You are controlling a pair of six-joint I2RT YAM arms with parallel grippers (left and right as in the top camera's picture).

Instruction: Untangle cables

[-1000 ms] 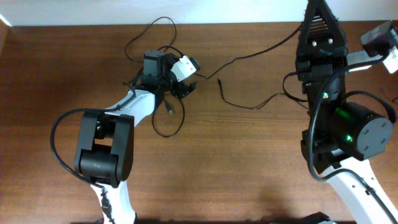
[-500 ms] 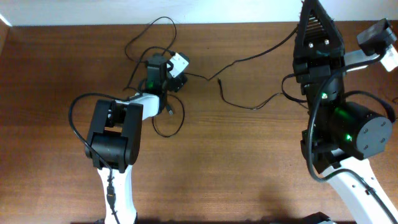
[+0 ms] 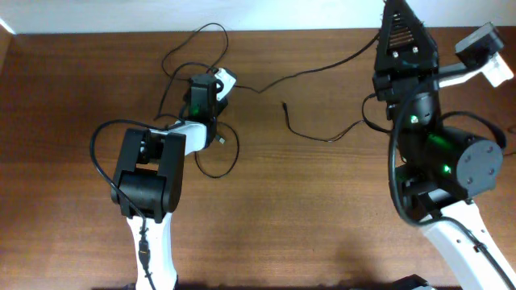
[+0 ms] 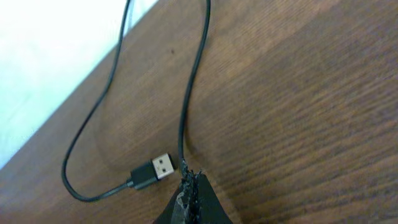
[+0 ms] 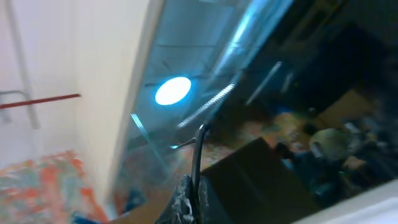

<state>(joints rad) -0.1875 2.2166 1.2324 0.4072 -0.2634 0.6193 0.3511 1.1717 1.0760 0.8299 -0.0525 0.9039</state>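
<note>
left gripper [image 4: 189, 186]: closed, seemingly pinching the looped cable [image 4: 193, 81] just beside its USB plug [image 4: 155, 169].
right gripper [image 5: 189, 186]: closed on the long cable [image 3: 322, 69], raised above the table's [image 3: 322, 209] right side.
cables [image 3: 193, 36]: tangled near the far edge, left half.
technique: pull apart slowly with both pinches firm, watching that the plug does not snag a loop.

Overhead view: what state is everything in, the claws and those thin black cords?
left claw: shut, pinching one of the cables, low at the table.
right claw: shut on a cable strand, raised off the table.
cables: looped together beside the left claw, not yet untangled.
USB plug: unplugged, lying flat on the table.
</note>
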